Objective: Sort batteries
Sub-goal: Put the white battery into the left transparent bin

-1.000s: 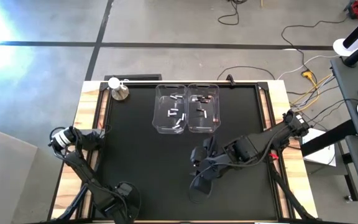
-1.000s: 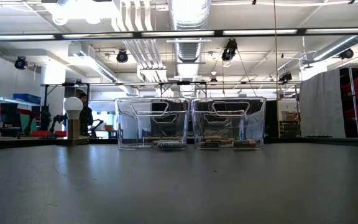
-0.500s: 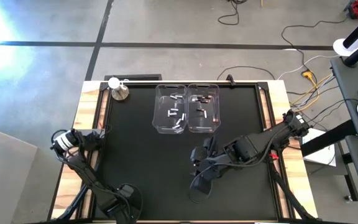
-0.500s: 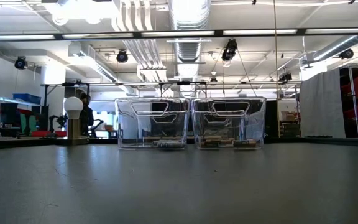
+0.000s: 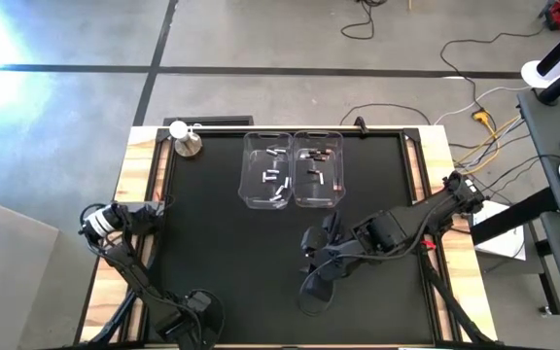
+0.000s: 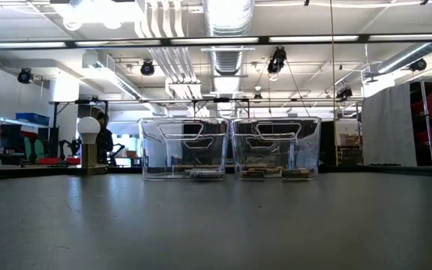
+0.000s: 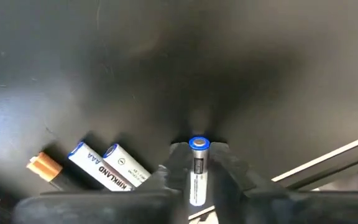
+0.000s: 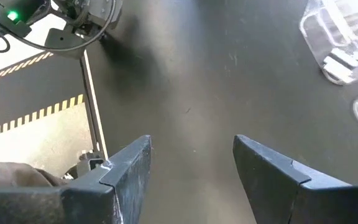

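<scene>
Gripping one silvery-white battery (image 7: 197,169) between its two fingers, the left hand (image 7: 197,180) sits low over the black bench (image 5: 212,253), well away from the two clear bins (image 5: 292,168) and toward the bench's left edge. Just beside that held battery lie two more pale ones (image 7: 107,165) side by side, with a dark, copper-tipped one (image 7: 45,166) next to them. The right hand (image 8: 191,165) hangs near the bins on their near side, fingers spread apart with nothing between them. Inside the bins lie several sorted batteries (image 5: 275,176), and a white light bulb on a stand stands off to the bins' left.
</scene>
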You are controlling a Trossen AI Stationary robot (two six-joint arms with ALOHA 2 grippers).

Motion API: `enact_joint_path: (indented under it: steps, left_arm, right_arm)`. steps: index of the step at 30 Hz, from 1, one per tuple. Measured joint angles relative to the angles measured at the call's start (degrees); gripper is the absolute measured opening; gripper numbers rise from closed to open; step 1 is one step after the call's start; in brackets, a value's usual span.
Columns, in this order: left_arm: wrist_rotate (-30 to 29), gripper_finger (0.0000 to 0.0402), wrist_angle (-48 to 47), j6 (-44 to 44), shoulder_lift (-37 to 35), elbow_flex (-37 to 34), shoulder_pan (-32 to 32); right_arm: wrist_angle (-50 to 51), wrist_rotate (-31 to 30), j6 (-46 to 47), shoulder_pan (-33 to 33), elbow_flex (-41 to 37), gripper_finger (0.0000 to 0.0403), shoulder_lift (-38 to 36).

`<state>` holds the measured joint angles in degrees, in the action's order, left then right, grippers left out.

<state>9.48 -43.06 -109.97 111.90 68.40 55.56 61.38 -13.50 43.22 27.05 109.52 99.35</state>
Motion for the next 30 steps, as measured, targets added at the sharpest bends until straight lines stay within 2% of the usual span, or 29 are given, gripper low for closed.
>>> enact_joint_path:
  steps: [2, 8, 12, 15, 22, 26, 30]
  left_arm:
    - [-1.16, 0.0013, -0.55, 0.67, -0.02, 0.33, 0.07]
    - [-3.93, 0.0020, -5.05, 5.39, -0.79, 0.81, -1.11]
    - [-10.33, 0.0012, -7.11, 11.12, -3.45, 0.31, -3.77]
    - [-15.92, 0.0012, -7.27, 17.38, -6.62, 0.21, -8.11]
    - [-21.10, 0.0012, -7.19, 37.89, -16.83, 1.11, -22.33]
    - [-22.56, 0.0011, -6.95, 53.24, -21.84, 4.01, -33.89]
    - [-21.74, 0.0011, -6.53, 67.87, -22.77, 8.72, -47.33]
  right_arm:
    - [3.07, -0.02, 0.60, 0.43, 1.92, 0.0217, -0.17]
    - [14.53, -0.02, 3.05, 1.99, 9.65, 0.0206, -0.28]
    - [21.21, -0.07, 3.43, 2.66, 15.13, 0.0199, -0.28]
    - [24.83, -0.09, 3.38, 2.70, 18.65, 0.0194, -0.30]
    - [28.61, -0.26, 0.37, 2.68, 23.96, 0.0183, -0.32]
    - [28.71, -0.26, -0.92, 2.68, 24.30, 0.0176, -0.58]
    - [28.66, -0.05, -1.31, 2.68, 24.30, 0.0171, -0.98]
